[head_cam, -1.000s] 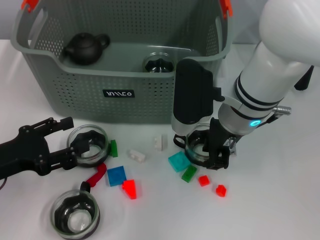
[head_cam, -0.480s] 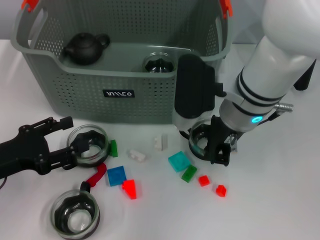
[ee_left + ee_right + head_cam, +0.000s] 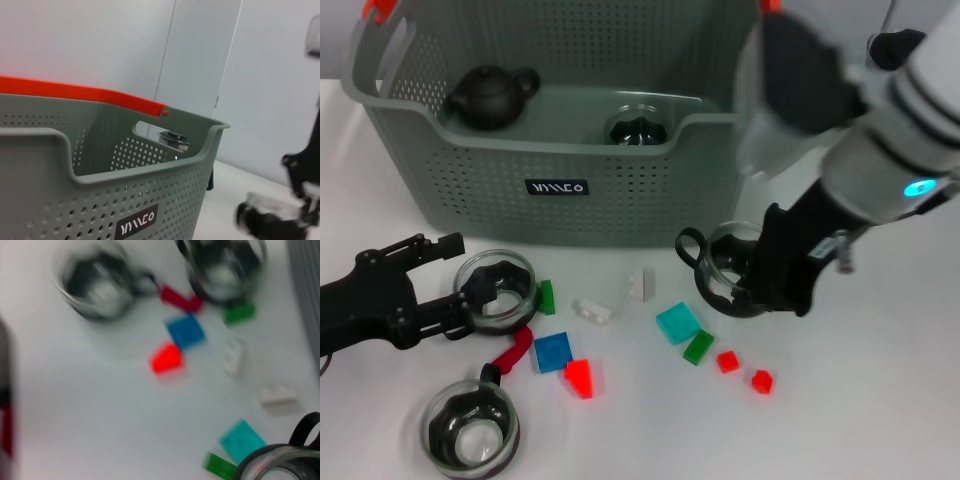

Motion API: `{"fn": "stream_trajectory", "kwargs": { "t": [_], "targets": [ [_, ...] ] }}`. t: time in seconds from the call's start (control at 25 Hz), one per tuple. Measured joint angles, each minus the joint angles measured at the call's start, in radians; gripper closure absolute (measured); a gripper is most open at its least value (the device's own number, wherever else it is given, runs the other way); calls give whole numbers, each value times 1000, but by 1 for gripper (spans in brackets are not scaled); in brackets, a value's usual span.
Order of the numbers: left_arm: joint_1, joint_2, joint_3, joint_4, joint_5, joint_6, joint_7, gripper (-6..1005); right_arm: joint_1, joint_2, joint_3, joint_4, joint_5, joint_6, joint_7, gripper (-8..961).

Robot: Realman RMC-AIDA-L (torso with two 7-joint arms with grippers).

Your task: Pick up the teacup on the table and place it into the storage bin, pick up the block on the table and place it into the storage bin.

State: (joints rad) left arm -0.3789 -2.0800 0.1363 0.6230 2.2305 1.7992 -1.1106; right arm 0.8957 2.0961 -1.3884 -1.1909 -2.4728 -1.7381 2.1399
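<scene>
Teacup (image 3: 732,270) higher, beside storage bin (image 3: 570,150)

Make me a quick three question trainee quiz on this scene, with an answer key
1. True or false: the right hand holds a glass teacup off the table.
2. What dark item sits inside the storage bin at its left end?
3. Which block lies nearest the left hand: A) green block, B) cyan block, C) white block?

Key: 1 true. 2 the black teapot. 3 A.
</scene>
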Motion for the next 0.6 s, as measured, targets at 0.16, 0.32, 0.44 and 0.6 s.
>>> {"fn": "stream_trajectory", "kwargs": {
  "t": [0.16,0.32,0.44,0.6],
  "targets": [
    [0,0,-1,0,0,0,0,223,-13,-18,240,-8,138,-190,-136,904],
    [-4,1,-1,-1,0,0,0,222,-53,-68,357,35,347,-243,-208,904],
    [-7,2,-1,-2,0,0,0,222,-93,-115,412,88,573,-238,-242,904],
    [-12,2,-1,-3,-1,-1,0,223,-124,-119,557,139,761,-201,-287,904]
  ]
}}
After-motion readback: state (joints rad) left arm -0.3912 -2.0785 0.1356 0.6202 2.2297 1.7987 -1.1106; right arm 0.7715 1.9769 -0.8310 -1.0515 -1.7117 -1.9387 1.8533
